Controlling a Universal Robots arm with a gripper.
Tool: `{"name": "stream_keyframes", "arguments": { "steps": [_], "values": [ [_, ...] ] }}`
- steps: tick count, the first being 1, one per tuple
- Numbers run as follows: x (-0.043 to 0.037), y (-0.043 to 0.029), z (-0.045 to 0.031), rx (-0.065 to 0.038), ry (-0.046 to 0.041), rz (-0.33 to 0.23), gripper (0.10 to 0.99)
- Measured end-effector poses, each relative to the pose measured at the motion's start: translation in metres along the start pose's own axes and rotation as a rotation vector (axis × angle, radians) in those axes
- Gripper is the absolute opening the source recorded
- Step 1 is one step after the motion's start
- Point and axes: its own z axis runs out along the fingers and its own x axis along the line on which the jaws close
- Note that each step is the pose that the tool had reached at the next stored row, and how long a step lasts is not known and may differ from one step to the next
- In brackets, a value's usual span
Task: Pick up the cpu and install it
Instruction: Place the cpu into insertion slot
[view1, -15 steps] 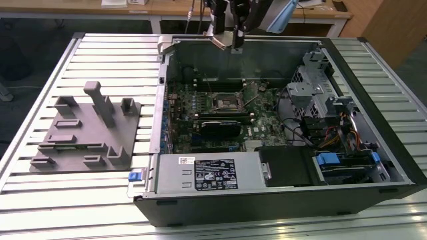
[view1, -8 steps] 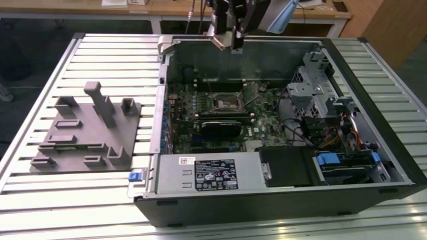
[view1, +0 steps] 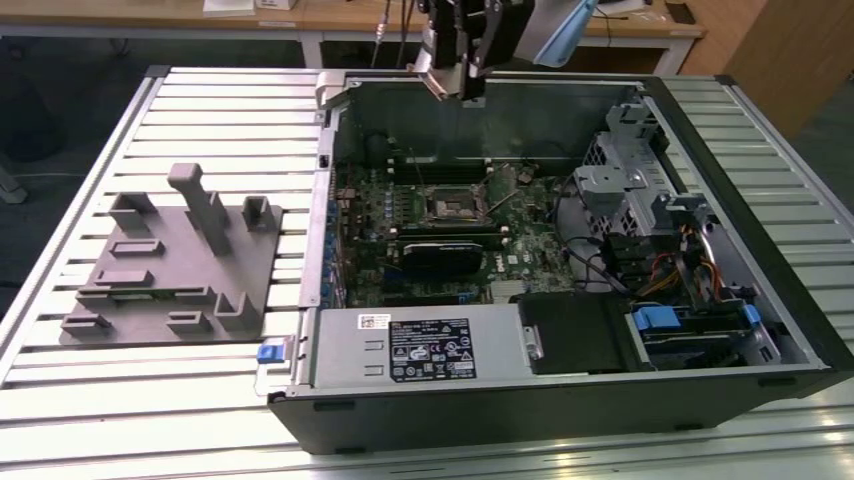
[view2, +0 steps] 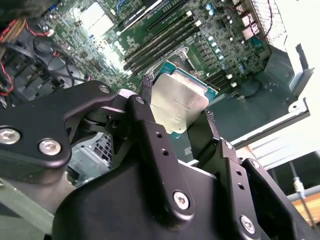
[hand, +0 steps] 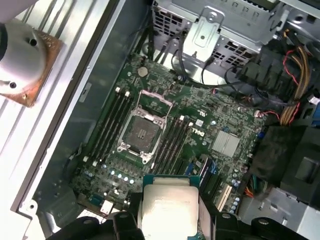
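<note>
The cpu (view2: 180, 105) is already picked up and is clamped by its edges in the tool (view2: 178, 98), held above the open socket (hand: 141, 132); seating is not yet done.

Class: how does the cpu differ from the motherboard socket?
The cpu has a plain silvery top; the socket has a dark centre in a metal frame. The cpu is held in the gripper above the motherboard; the socket sits on it, empty. Both are square.

computer case (view1: 561, 400) on table (view1: 160, 410), fixture blocks (view1: 174, 270) at exterior view's left of it, claw (view1: 458, 92) holding cpu (hand: 167, 210) above the case
</note>
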Motion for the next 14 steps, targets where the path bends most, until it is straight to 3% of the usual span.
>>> {"name": "stream_keyframes", "arguments": {
  "steps": [14],
  "values": [
    [0.0008, 0.0003, 0.0015, 0.0, -0.0074, 0.191, 0.541]
  ]
}}
